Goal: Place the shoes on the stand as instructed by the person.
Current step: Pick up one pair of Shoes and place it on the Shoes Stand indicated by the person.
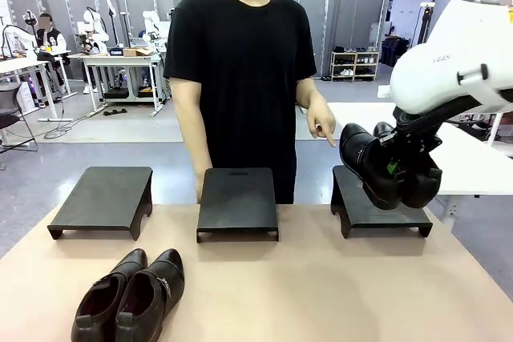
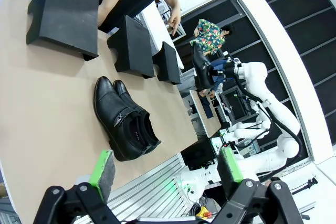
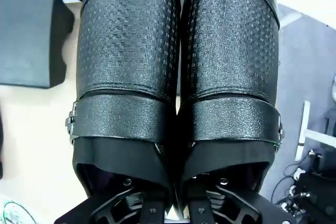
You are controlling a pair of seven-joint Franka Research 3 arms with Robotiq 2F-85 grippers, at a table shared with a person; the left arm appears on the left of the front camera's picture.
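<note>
Where the pair hangs: glossy black leather dress shoes (image 1: 375,162) aloft near right-hand black stand (image 1: 383,215)
Right jaws: clamped on their adjoining inner collars
Left jaws: apart
Handling: probably stiff, slick; grip collars

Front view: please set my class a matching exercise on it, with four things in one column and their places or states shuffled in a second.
Column one
1. right gripper
2. loose pair of shoes
3. middle stand
4. person's hand

Column two
A. nothing on it
B. finger pointing down, by the right stand
C. lying on the table, robot's left side
D. shut on a held pair of shoes, in the air

Pairs: 1-D, 2-C, 3-A, 4-B
</note>
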